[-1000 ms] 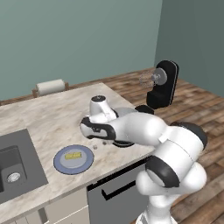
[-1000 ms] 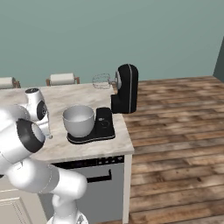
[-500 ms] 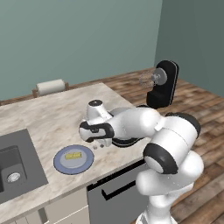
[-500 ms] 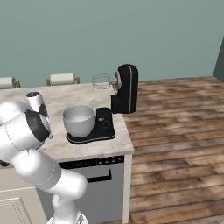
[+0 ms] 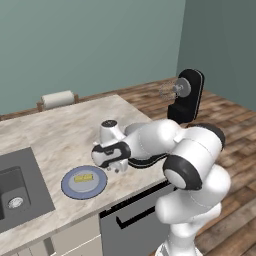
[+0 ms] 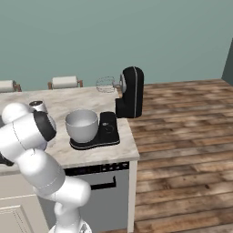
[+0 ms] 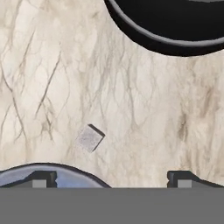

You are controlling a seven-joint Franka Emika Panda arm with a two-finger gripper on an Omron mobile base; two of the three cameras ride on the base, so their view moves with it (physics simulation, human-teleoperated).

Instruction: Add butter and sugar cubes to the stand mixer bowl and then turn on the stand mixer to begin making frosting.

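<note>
Left base view, butter [image 5: 83, 177] on plate [image 5: 70, 187], bowl [image 6: 82, 125] on mixer [image 6: 129, 98], gripper [image 5: 119, 167] spread wide

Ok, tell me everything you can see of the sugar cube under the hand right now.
In the hand view, the sugar cube is a tiny whitish-grey block with a flat, slightly grainy top, turned cornerwise to the picture and casting a thin shadow along one edge. It lies alone on the bare marble counter, touching nothing else. The blue-grey plate rim is close beside it; the dark round base of the stand mixer is farther off. The open gripper has not touched it.
</note>
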